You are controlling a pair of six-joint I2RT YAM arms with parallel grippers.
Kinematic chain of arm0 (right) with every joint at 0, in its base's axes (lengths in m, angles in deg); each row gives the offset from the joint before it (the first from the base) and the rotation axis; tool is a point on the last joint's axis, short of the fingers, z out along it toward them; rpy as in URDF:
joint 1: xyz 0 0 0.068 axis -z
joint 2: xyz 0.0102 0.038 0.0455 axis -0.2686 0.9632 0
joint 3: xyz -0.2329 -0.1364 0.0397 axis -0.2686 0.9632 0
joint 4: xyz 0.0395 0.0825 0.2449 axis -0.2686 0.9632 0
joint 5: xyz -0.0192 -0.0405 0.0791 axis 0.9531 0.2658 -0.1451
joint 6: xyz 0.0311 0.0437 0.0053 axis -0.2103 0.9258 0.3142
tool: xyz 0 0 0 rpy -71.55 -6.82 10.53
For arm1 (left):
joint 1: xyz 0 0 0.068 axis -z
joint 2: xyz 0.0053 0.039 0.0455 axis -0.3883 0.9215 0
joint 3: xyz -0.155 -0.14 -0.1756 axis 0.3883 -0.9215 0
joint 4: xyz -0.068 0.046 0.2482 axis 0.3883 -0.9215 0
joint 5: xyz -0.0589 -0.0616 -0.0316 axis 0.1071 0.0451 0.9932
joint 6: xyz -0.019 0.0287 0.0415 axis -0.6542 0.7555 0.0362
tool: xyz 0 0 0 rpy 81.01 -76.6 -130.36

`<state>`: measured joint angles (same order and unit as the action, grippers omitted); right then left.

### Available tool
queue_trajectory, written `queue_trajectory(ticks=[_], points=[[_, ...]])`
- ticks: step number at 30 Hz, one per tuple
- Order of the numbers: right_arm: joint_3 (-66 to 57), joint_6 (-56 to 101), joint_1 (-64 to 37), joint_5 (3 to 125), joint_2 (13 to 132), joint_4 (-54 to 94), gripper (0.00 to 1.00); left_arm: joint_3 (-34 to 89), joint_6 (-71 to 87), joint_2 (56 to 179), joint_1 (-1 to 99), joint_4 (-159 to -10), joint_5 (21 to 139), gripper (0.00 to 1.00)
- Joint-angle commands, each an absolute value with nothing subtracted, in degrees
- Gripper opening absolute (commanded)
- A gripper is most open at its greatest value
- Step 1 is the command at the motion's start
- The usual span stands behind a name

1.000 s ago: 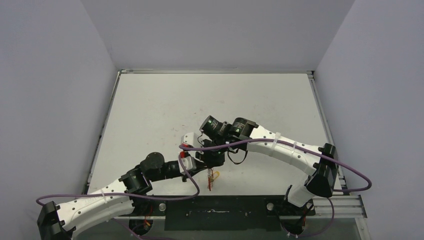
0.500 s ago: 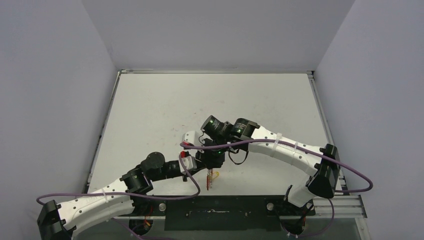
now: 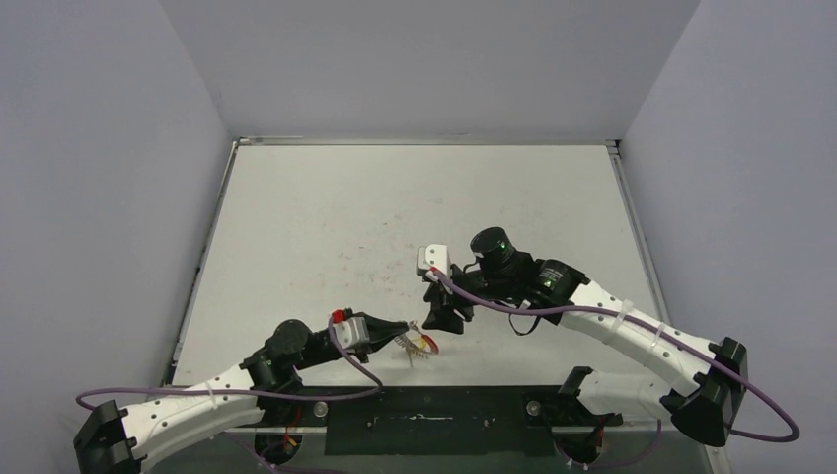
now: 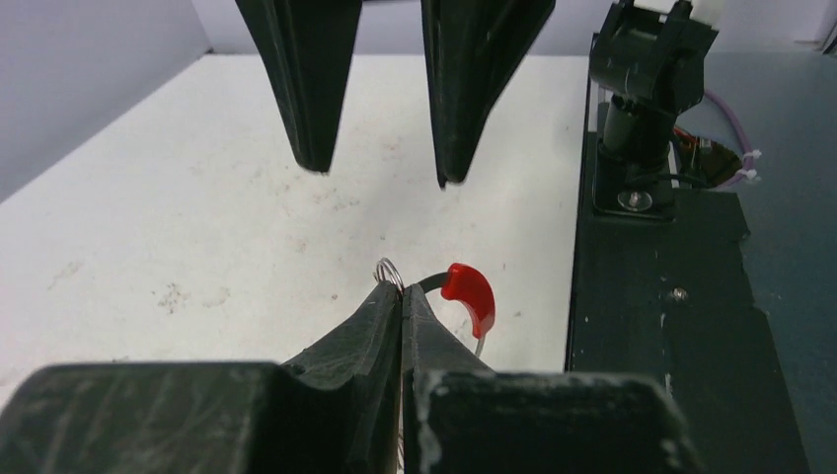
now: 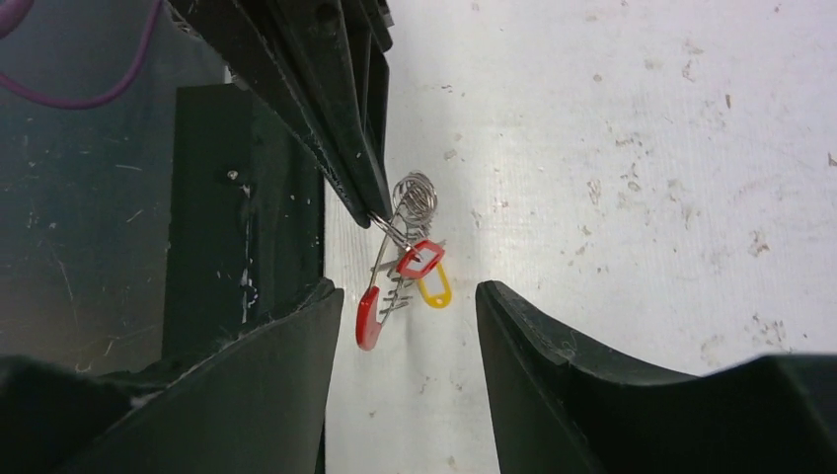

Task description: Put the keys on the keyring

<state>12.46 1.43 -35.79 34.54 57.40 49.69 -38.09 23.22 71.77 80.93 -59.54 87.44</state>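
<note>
My left gripper [image 3: 399, 332] [image 4: 403, 292] is shut on the keyring [image 4: 389, 269], pinching the silvery wire just beside its red sleeve [image 4: 472, 295]. In the right wrist view the keyring's coil [image 5: 417, 196] hangs from the left fingertips [image 5: 367, 202], and the keys dangle below it: a red head [image 5: 422, 259], a yellow head [image 5: 434, 289], and the red sleeve [image 5: 367, 318] beside them. From above, the bunch [image 3: 420, 345] hangs well above the table [image 3: 395, 217]. My right gripper [image 3: 444, 314] [image 5: 410, 291] is open and holds nothing, a short way back from the bunch.
A black mounting plate [image 3: 434, 420] [image 4: 671, 296] runs along the table's near edge, close beside the hanging bunch. Purple cables [image 3: 494, 301] loop off both arms. Grey walls enclose the table on three sides.
My right gripper opened, let go, and drew back to the right. The left gripper closed on the keyring and now carries the bunch alone, about where it was.
</note>
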Motion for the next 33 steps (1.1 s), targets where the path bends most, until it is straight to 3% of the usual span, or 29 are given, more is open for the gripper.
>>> queue_trajectory(ticks=[1,12,24,32,33], points=[[15.9,-0.2,-35.1,27.1,56.6,39.2,0.52,-37.6,22.9,70.4,81.3,-48.7,87.9,0.0],[17.6,0.4,-35.1,21.7,59.7,32.3,0.4,-37.7,22.5,69.9,81.4,-48.7,89.4,0.0],[18.2,-2.2,-35.1,17.5,60.8,33.7,0.01,-37.6,22.7,69.3,81.4,-49.2,88.9,0.0],[14.8,-1.9,-35.1,21.8,59.8,38.9,0.0,-36.0,23.7,65.8,81.4,-56.9,86.7,0.0],[13.4,-1.9,-35.1,22.9,60.2,42.2,0.0,-35.5,23.9,64.8,81.4,-59.3,85.8,0.04]])
